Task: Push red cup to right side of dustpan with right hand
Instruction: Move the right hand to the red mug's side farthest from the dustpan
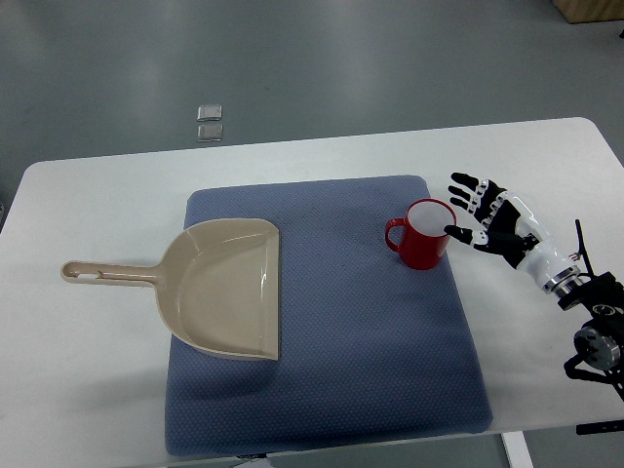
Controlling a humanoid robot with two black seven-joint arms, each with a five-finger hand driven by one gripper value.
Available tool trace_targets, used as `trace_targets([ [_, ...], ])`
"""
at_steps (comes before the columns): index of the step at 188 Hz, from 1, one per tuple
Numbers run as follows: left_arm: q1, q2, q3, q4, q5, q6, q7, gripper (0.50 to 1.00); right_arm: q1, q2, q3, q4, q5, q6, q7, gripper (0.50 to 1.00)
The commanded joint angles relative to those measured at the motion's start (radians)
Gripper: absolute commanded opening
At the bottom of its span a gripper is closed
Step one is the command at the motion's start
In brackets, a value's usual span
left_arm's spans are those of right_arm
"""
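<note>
Right arm enters from the lower right edge, angled up and to the left. Wrist: silver cuff with black joint hardware and cabling behind it (a dark bracket shows at the very edge). Right hand (pixel 490 220) white-backed, black finger segments. Fingers (pixel 466 182) spread and extended toward the left, loosely fanned, nothing grasped. Thumb (pixel 458 232) lowest, pointing left, set apart from the others. Left arm not seen.

A lab: white table (pixel 97 390) with a blue mat, dustpan and red cup, on plain grey floor (pixel 341 58).
</note>
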State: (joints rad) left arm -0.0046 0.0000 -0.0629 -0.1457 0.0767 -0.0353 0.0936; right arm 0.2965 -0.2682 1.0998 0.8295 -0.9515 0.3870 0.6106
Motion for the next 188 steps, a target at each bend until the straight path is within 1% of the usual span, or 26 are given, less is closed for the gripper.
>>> trace_targets([
  [1, 0.000, 0.000, 0.000, 0.000, 0.000, 0.000, 0.000, 1.000, -0.002, 0.000, 0.000, -0.001, -0.004, -0.005, 0.000, 0.934],
  [138, 0.000, 0.000, 0.000, 0.000, 0.000, 0.000, 0.000, 1.000, -0.016, 0.018, -0.025, -0.010, -0.032, -0.013, 0.000, 0.934],
  [188, 0.000, 0.000, 0.000, 0.000, 0.000, 0.000, 0.000, 1.000, -0.016, 0.029, -0.044, -0.010, -0.030, -0.068, 0.000, 0.934],
])
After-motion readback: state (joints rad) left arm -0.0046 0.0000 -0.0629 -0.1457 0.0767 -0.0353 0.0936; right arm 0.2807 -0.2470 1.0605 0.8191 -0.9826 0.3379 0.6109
